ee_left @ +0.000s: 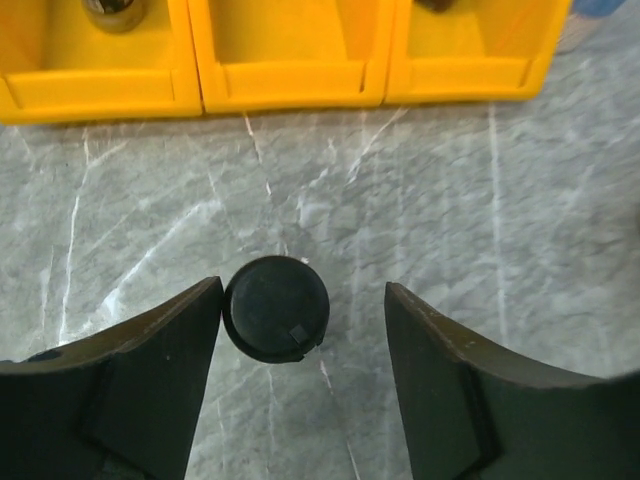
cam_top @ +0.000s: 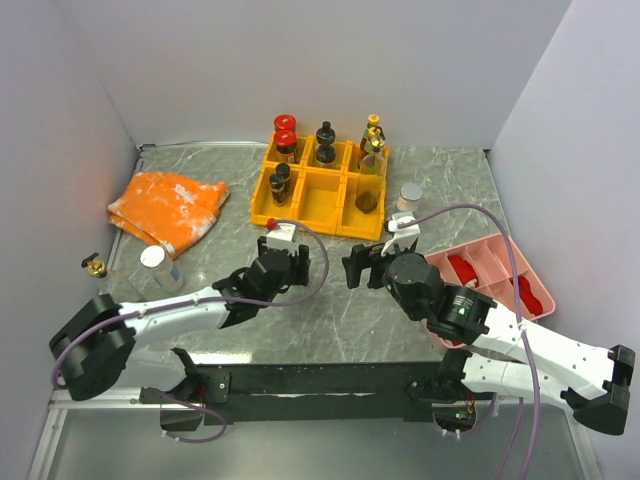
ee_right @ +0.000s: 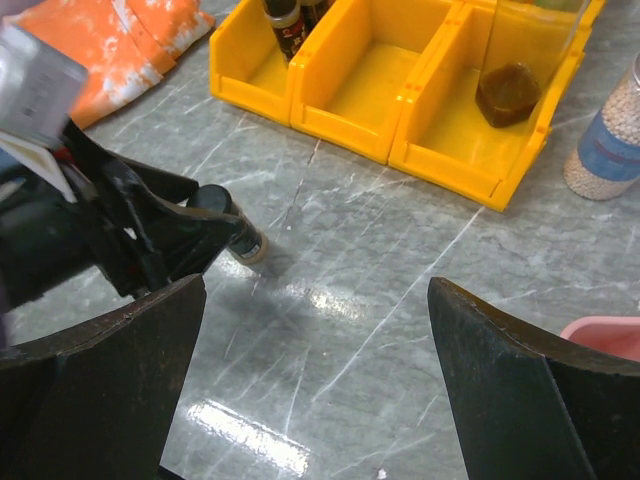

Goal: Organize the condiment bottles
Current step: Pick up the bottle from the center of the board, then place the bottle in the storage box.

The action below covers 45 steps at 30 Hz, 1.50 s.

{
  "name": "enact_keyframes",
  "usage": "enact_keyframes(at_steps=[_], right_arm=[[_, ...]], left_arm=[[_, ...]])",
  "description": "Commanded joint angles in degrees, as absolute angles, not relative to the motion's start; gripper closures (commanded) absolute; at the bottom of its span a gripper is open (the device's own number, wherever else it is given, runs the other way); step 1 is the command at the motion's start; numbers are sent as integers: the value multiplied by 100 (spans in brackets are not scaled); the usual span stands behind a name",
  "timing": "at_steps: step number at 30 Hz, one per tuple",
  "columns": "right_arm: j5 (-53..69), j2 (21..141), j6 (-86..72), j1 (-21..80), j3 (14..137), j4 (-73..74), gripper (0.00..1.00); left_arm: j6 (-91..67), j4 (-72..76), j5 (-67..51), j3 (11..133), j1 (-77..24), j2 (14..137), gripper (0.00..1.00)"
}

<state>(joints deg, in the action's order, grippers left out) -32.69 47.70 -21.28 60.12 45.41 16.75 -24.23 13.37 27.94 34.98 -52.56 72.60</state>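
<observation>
At the left, beside the orange cloth (cam_top: 165,205), a silver-capped jar (cam_top: 155,262) stood loose on the table (cam_top: 330,300), well apart from the yellow bins (cam_top: 322,198). Near the middle, the left gripper (ee_left: 302,292) straddled a black-capped bottle (ee_left: 275,307) that stood upright on the table, just on the near side of the bins. Its jaws were partly open. One finger (ee_left: 150,350) touched the side of the cap and the other stood clear of it, so nothing was gripped yet.

To pick it up well, I judged, the gripper should shift until the cap sat centred. It should then close evenly and low on the body, lest a one-sided push tip the bottle. The empty middle near bin looked the closest home.

To the right, the right gripper (ee_right: 315,290) hung wide open and empty above the table, with the pink tray (cam_top: 500,262) beyond it.
</observation>
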Motion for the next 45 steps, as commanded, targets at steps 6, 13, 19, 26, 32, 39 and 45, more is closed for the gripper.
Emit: enact_keyframes(at_steps=[6, 13, 19, 26, 32, 39, 45], right_arm=[[-3533, 4614, -2004, 5994, 4465, 1372, 0], [-3507, 4684, -1969, 5985, 4491, 1336, 0], [-3445, 4650, -1969, 5985, 4456, 1292, 0], [-3375, 4448, -1943, 5985, 4368, 1213, 0], [-3270, 4430, -1846, 5977, 4464, 1160, 0], [-3112, 4316, -1784, 5985, 4553, 1143, 0], [-3067, 4184, -1732, 5977, 4430, 1055, 0]], left_arm=[[-2373, 1784, 3322, 3656, -5361, 7761, 33], [-2443, 1741, 3313, 3639, -5388, 7735, 60], [-2452, 1293, 3559, 3937, -5388, 7296, 93], [-1969, 1045, 3359, 4631, -4704, 6865, 99], [-1530, 1573, 2506, 5245, -3578, 7285, 99], [-1169, 2100, 2154, 5774, -3217, 8305, 99], [-1099, 2355, 2039, 6047, -3138, 8876, 99]])
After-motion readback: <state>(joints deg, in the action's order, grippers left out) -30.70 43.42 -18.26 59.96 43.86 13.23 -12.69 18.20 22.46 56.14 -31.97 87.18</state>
